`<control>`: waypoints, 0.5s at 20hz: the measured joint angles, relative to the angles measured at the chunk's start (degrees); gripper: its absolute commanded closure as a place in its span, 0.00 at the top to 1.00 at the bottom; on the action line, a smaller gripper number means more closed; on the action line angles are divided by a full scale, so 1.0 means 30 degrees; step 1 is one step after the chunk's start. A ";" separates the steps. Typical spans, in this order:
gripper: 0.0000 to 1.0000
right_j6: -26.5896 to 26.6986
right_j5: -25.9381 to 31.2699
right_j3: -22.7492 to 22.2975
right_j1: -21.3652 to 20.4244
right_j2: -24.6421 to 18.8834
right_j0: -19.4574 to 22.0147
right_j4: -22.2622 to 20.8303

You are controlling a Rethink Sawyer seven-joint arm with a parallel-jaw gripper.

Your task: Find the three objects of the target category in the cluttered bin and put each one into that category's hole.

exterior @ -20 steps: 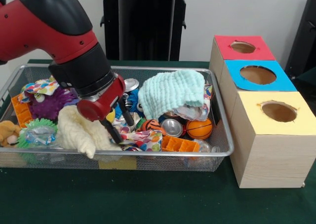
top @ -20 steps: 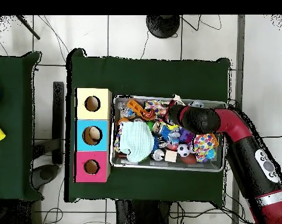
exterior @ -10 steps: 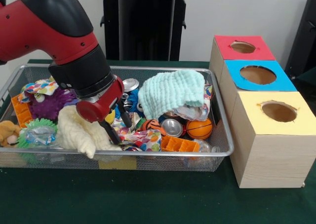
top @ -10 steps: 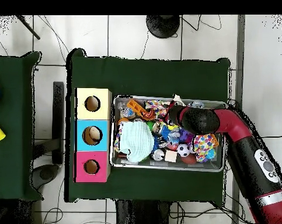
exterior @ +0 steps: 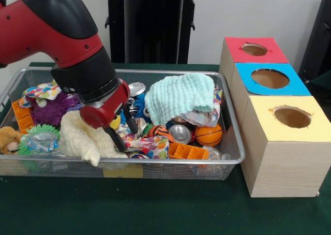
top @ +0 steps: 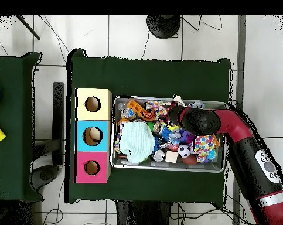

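Front view: the red and black arm reaches down into the wire bin (exterior: 227, 160), and the tool (exterior: 123, 129) stands with its two black fingers (exterior: 116, 138) apart, dipped among the clutter between the cream cloth (exterior: 85, 136) and the patterned cloth (exterior: 152, 147). Part of the patterned cloth sits between them. The target category is not given, so which items count cannot be told; candidates such as the crushed can (exterior: 180, 133), the small basketball (exterior: 208, 135) and the mint cloth (exterior: 179, 97) all lie in the bin. The three boxes (exterior: 279, 147) with holes stand just beside it on the tabletop (exterior: 155, 209).

Overhead view: the arm (top: 249, 152) enters from the side away from the boxes (top: 92, 136), and the tool is hidden under the wrist.

The step looks like searching or settling on a first grasp; next the fingers must close on one item, lift clear, then cross the bin to a hole.
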State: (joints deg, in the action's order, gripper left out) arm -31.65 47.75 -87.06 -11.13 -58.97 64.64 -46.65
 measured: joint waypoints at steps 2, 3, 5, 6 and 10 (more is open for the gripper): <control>1.00 0.0000 0.0000 0.0000 0.0002 0.0000 0.0000 0.0000; 1.00 0.0000 0.0000 0.0000 0.0002 0.0000 0.0000 0.0000; 1.00 0.0000 0.0000 0.0000 0.0002 0.0000 0.0000 0.0000; 1.00 0.0000 0.0000 0.0000 0.0002 0.0000 0.0000 0.0000; 0.00 0.0000 0.0000 0.0003 0.0020 0.0000 0.0012 0.0000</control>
State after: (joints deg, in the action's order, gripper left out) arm -31.65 47.75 -87.05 -11.07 -58.97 64.67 -46.65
